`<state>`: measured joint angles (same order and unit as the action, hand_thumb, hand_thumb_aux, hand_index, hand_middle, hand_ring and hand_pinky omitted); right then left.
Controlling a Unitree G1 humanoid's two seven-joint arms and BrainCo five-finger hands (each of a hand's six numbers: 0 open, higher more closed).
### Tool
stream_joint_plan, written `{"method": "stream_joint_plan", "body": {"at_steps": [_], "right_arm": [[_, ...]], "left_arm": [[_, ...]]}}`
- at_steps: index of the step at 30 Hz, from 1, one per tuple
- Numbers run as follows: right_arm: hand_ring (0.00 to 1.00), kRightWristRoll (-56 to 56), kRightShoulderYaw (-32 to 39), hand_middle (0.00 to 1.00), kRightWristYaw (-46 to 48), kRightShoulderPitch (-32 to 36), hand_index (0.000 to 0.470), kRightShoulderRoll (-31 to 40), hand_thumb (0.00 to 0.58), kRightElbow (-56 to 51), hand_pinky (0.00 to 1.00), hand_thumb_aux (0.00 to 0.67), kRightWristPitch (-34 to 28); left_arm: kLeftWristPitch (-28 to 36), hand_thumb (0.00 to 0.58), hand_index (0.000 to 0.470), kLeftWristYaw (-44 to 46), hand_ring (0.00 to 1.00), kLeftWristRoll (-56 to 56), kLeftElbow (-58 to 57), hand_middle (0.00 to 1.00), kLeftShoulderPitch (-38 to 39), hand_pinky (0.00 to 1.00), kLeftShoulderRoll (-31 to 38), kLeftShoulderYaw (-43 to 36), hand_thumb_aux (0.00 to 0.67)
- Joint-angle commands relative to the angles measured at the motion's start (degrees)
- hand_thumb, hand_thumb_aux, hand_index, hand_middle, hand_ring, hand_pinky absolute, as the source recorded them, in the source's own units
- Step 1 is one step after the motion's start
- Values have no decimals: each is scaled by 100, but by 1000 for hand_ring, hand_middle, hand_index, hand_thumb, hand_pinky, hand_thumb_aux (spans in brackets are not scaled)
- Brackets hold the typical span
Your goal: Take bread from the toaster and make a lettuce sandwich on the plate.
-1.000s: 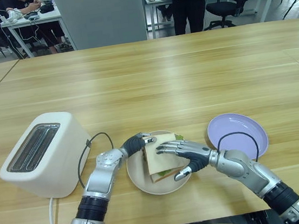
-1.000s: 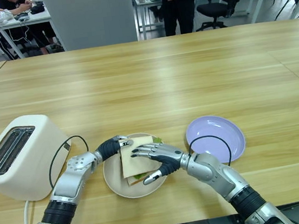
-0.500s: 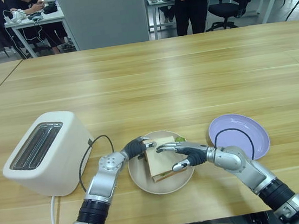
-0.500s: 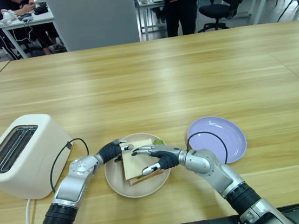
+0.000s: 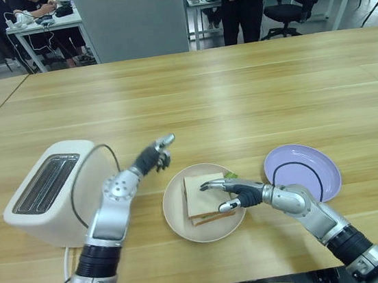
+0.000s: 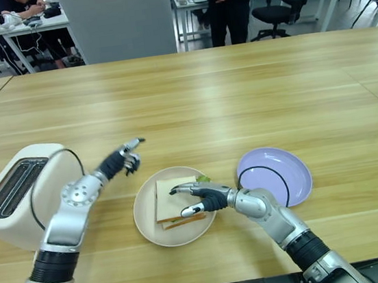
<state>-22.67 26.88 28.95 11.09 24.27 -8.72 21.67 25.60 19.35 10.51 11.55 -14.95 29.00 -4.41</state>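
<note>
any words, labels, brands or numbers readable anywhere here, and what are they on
None can be read.
toaster: no legible label or marking on the faces in view.
beige plate, purple plate, sandwich: plain, nothing printed.
Items on the desks in the room behind: too small to read.

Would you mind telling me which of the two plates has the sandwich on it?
The beige plate, lying between the toaster and the purple plate, carries the sandwich; the purple one has no bread on it.
</note>
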Motion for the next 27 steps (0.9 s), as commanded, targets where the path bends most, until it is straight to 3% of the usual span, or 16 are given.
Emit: {"method": "stream_joint_plan", "body": {"at_steps": [1, 7, 12, 13, 15, 16, 17, 18, 19, 20, 22, 23, 24, 25, 26, 27], "right_arm": [[0, -89, 111, 0, 219, -161, 0, 77, 0, -384, 0, 0, -320], [0, 227, -37, 0, 199, -225, 0, -53, 0, -58, 0, 0, -400], [0, 1633, -541, 0, 467, -497, 0, -464, 0, 1315, 0, 0, -1317], [0, 1885, -642, 0, 488, -545, 0, -538, 0, 1531, 0, 0, -1579], [161, 2312, -822, 161, 536, -604, 0, -635, 0, 1885, 161, 0, -2031], [161, 2532, -942, 161, 522, -622, 0, -690, 0, 2016, 161, 0, -2221], [435, 2670, -1030, 435, 526, -633, 0, -707, 0, 2118, 435, 0, -2365], [541, 2764, -1108, 541, 523, -652, 0, -696, 0, 2204, 541, 0, -2438], [541, 2880, -1175, 541, 545, -694, 0, -676, 0, 2301, 541, 0, -2542], [671, 2961, -1198, 671, 603, -747, 0, -617, 0, 2390, 671, 0, -2629], [714, 3095, -1153, 714, 861, -954, 0, -406, 0, 2513, 714, 0, -2768], [878, 3112, -1105, 878, 1000, -1093, 31, -256, 75, 2518, 878, 45, -2815], [933, 3169, -1073, 933, 1134, -1244, 92, -131, 209, 2522, 933, 134, -2838], [1000, 3233, -1047, 1000, 1254, -1397, 317, -22, 524, 2529, 1000, 462, -2828], [1000, 3260, -982, 1000, 1415, -1563, 460, 116, 580, 2522, 1000, 670, -2777], [1000, 3241, -895, 1000, 1577, -1714, 460, 249, 580, 2513, 1000, 670, -2664]], "left_arm": [[319, 0, 0, -586, 769, 837, 488, 769, -34, 769, 344, 309, 0], [61, 0, 0, -807, 757, 611, 1488, 757, 267, 757, -105, 614, 0], [-1129, 0, 0, -730, 714, -46, 1914, 714, 1517, 714, -891, 324, 0], [-1311, 49, 20, -710, 733, -163, 1896, 733, 1733, 733, -988, 319, 29], [-1771, 251, 114, -692, 780, -428, 1872, 780, 2167, 780, -1176, 344, 166], [-1998, 251, 114, -664, 780, -546, 1891, 780, 2391, 780, -1240, 330, 166], [-2209, 355, 173, -636, 827, -627, 1925, 827, 2587, 827, -1285, 307, 252], [-2450, 337, 162, -602, 859, -694, 1983, 859, 2789, 859, -1314, 274, 236], [-2638, 337, 162, -534, 859, -793, 2044, 859, 2982, 859, -1332, 236, 236], [-2806, 328, 157, -459, 882, -832, 2091, 882, 3161, 882, -1308, 183, 229], [-3019, 363, 179, -205, 882, -938, 2089, 882, 3592, 882, -1186, 23, 260], [-3119, 514, 305, -63, 886, -942, 2005, 886, 3840, 886, -1082, -64, 444], [-3228, 551, 357, 43, 890, -980, 1911, 890, 4057, 890, -1009, -116, 520], [-3304, 580, 460, 159, 929, -1026, 1836, 929, 4270, 929, -919, -170, 670], [-3413, 580, 460, 251, 945, -1011, 1772, 945, 4499, 945, -817, -221, 670], [-3442, 580, 460, 374, 1000, -1083, 1755, 1000, 4706, 1000, -735, -281, 670]]}}
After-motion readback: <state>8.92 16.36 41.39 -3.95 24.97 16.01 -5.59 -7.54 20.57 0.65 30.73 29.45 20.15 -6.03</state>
